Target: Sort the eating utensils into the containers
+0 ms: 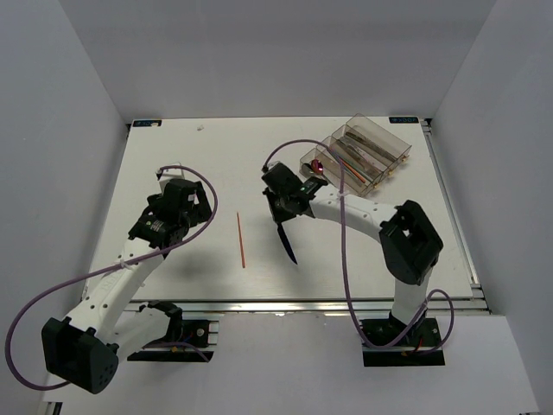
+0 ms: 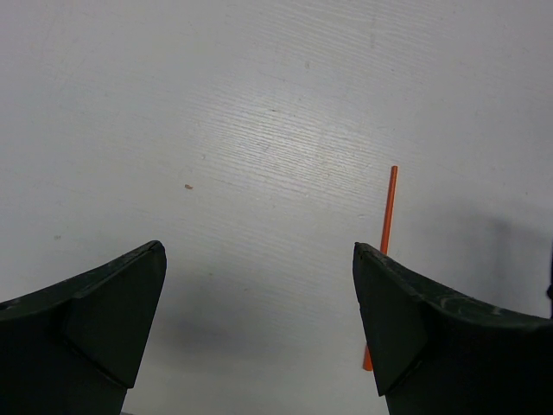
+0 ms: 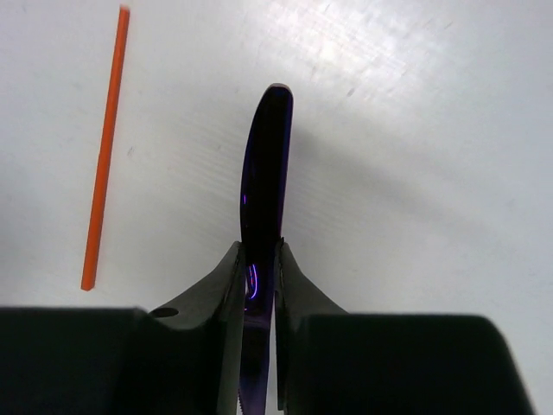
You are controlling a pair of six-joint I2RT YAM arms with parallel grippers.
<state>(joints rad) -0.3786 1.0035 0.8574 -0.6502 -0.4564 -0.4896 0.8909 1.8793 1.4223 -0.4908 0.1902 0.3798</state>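
Observation:
My right gripper (image 1: 278,221) is shut on a dark blue knife (image 1: 288,245) and holds it above the table, its free end pointing toward the near edge; in the right wrist view the knife (image 3: 263,164) runs up between my fingers (image 3: 226,277). An orange chopstick (image 1: 241,239) lies flat on the table left of the knife, also seen in the right wrist view (image 3: 104,151) and the left wrist view (image 2: 386,226). My left gripper (image 1: 192,210) is open and empty, left of the chopstick. The clear organiser tray (image 1: 393,137) stands at the back right and holds several utensils.
The white table (image 1: 207,164) is walled by white panels at the left, back and right. A metal rail (image 1: 346,304) runs along the near edge. Purple cables loop over both arms.

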